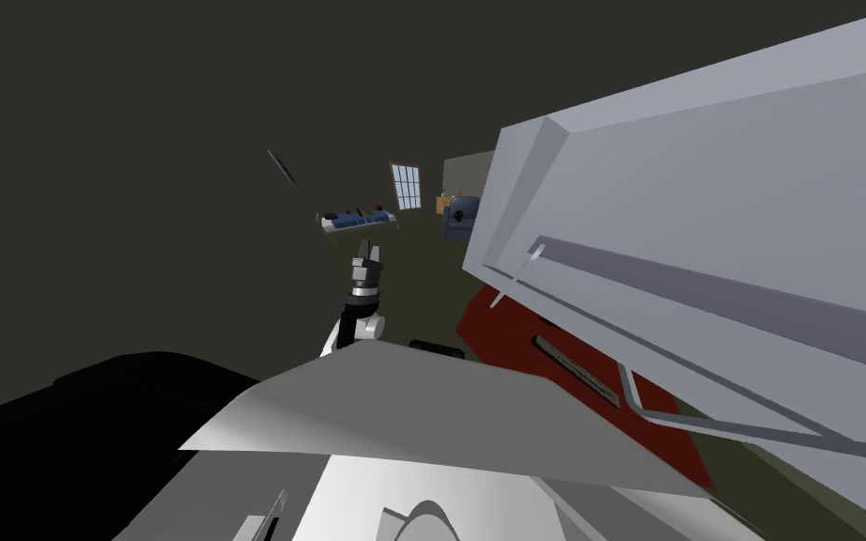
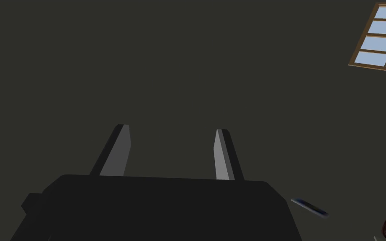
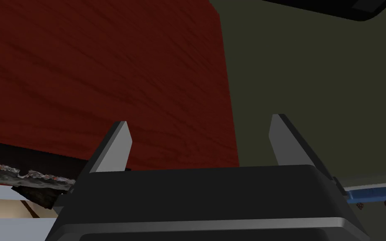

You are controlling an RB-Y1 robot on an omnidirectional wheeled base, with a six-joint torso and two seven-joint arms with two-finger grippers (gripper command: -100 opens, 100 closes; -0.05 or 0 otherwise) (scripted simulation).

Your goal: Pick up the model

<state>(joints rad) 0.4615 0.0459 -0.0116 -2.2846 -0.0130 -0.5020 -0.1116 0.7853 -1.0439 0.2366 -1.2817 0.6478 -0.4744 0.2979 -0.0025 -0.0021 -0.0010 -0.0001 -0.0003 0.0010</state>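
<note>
Both spread, empty: right gripper point(image 3: 198, 121) facing red surface point(image 3: 104, 62), left gripper point(image 1: 366, 250) hanging apart from it. Model point(image 3: 29, 178), seemingly rough strip, lying at its edge; skewed approach risking miss.

far table point(image 1: 327, 225): items too small to tell. grey cabinet point(image 1: 703, 235) cut by the right edge, hiding part of red surface point(image 1: 497, 329). rough strip point(image 3: 24, 178) partly behind right gripper point(image 3: 198, 125).
</note>
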